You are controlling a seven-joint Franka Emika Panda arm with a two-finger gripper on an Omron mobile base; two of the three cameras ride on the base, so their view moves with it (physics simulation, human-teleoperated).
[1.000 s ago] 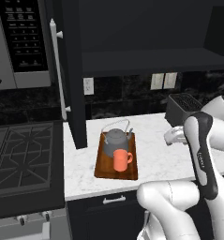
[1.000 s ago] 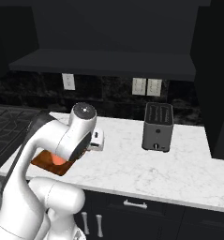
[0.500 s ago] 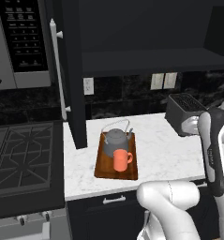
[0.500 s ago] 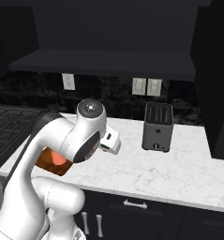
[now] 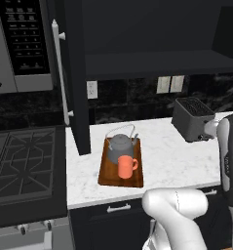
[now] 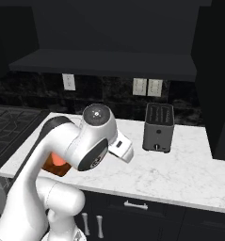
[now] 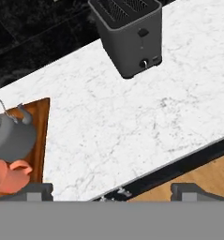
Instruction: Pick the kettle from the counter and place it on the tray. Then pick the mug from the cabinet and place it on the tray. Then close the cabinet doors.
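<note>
Claw [image 7: 111, 192] spread wide and empty, its two dark tips poised over the front edge of the marble bench [image 7: 132, 122], near the grey toaster [image 7: 127, 33]. Both kettle [image 5: 121, 146] and orange mug [image 5: 125, 166] sit on the wooden tray [image 5: 109, 175], mug touching the kettle's front. What remains is the cabinet doors [image 5: 74, 73], standing open at the left and the right. Each is a rigid, flat, hinged panel, likely light to swing; its long silver bar handle [image 5: 59, 78] or outer face looks the best place to push.
</note>
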